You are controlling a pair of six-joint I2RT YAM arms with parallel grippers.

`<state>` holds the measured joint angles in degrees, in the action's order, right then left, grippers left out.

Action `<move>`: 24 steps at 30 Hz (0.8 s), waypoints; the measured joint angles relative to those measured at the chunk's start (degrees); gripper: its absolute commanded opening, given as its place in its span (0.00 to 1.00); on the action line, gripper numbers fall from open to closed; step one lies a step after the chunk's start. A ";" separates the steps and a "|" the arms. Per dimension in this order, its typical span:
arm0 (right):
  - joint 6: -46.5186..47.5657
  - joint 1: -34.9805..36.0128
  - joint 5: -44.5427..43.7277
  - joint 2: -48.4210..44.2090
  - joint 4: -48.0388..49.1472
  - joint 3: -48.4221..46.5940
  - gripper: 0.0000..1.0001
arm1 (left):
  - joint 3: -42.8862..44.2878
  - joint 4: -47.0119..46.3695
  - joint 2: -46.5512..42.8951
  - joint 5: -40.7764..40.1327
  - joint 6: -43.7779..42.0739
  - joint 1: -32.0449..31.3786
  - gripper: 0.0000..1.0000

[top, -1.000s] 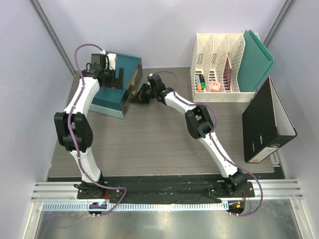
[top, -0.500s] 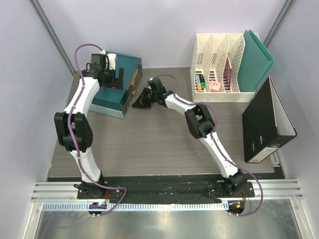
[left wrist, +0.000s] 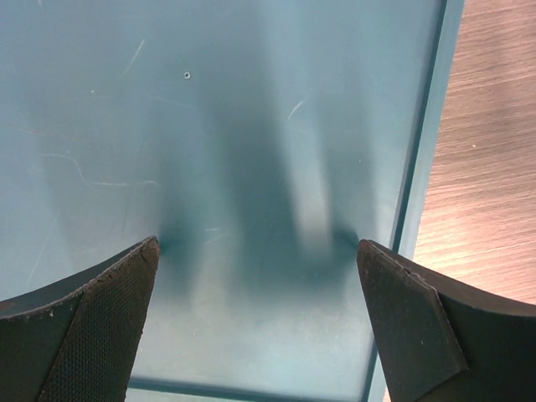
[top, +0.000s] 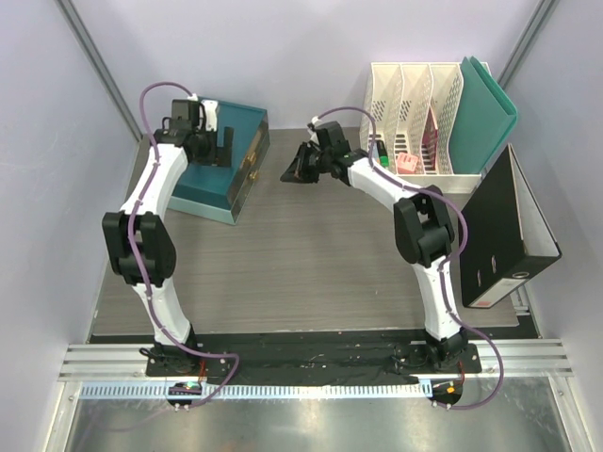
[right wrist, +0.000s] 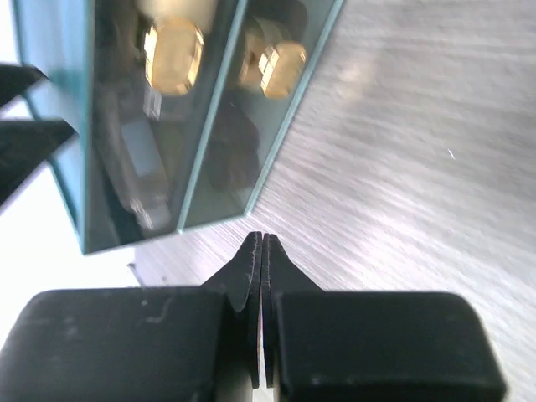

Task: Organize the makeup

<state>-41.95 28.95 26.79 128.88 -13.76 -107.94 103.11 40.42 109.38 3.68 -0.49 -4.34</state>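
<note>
A teal case (top: pixel 215 181) with a glass front stands at the back left of the table. Through the glass (right wrist: pixel 159 126) the right wrist view shows makeup, blurred and partly hidden by reflections. My left gripper (top: pixel 223 149) hovers open over the case's teal top (left wrist: pixel 251 126), its fingertips (left wrist: pixel 126 276) wide apart with nothing between them. My right gripper (top: pixel 293 171) is shut and empty, a short way right of the case's front; in its own view the jaws (right wrist: pixel 262 241) meet above the wooden table.
White file holders (top: pixel 410 94) with markers and a pink thing stand at the back right, with a teal folder (top: pixel 488 108) leaning on them. A black binder (top: pixel 504 231) lies at the right edge. Purple walls close in the back and sides.
My right gripper has pulled away from the case's front, moving right and toward the back, and its arm has swung right. The left arm has not moved.
</note>
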 measured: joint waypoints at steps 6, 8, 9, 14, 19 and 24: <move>3.63 0.92 -2.54 -2.29 -2.73 5.79 0.02 | -5.20 -2.80 -4.90 0.96 2.16 0.24 1.00; 4.59 1.09 -3.56 -2.29 -4.31 6.75 0.02 | -5.60 -3.63 -6.86 1.84 2.75 0.33 1.00; 5.03 1.16 -4.11 -2.32 -5.09 6.93 0.02 | -5.60 -4.33 -7.80 2.34 2.95 0.35 1.00; 8.00 1.31 -7.65 -3.65 -8.15 6.93 0.04 | -5.57 -7.23 -11.52 5.84 3.41 0.33 1.00; 11.06 1.29 -10.60 -6.62 -10.60 6.91 0.05 | -5.57 -8.31 -12.17 8.79 3.28 -0.85 1.00; 13.03 1.25 -12.59 -9.33 -12.28 6.91 0.06 | -5.68 -8.35 -12.17 11.54 2.84 -3.63 1.00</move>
<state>-28.93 30.20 14.20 119.55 -26.04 -101.03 97.43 32.08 97.21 15.22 2.35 -7.97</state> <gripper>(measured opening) 0.055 0.996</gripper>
